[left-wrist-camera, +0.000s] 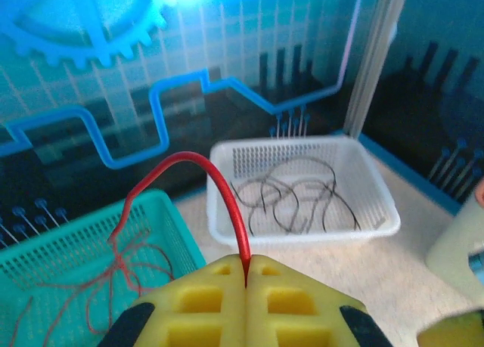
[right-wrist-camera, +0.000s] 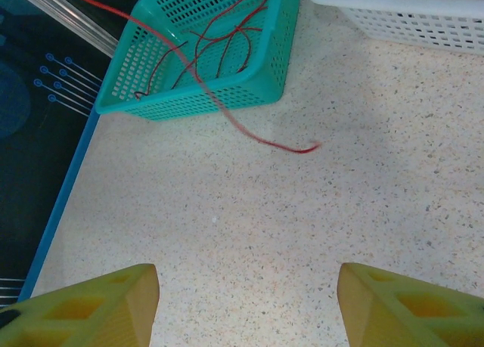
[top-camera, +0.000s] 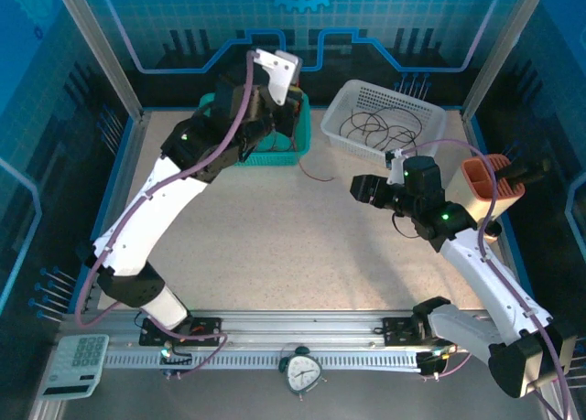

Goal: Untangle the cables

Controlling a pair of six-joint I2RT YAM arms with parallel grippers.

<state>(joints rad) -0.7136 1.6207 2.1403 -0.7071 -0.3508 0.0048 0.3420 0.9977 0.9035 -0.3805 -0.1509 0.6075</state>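
Note:
My left gripper [left-wrist-camera: 246,275] is shut on a red cable [left-wrist-camera: 227,196], which arcs up from the pads and drops past the teal basket [left-wrist-camera: 162,211], where more red cables [left-wrist-camera: 106,275] lie tangled. From above, that gripper [top-camera: 284,109] hangs over the teal basket [top-camera: 298,155]. Black cables [left-wrist-camera: 295,203] lie coiled in the white basket [left-wrist-camera: 378,226]. The held cable [right-wrist-camera: 261,139] hangs past the teal basket's wall [right-wrist-camera: 280,52] above the table, its end dangling loose. My right gripper [right-wrist-camera: 247,302] is open above bare table, well short of that end, and sits mid-table [top-camera: 359,188].
The white basket [top-camera: 430,118] stands at the back right, and its corner [right-wrist-camera: 408,18] lies beyond my right gripper. An orange holder [top-camera: 481,182] sits at the right edge. A calculator [top-camera: 78,360] and a small clock [top-camera: 302,372] lie at the near rail. Frame posts stand at the corners.

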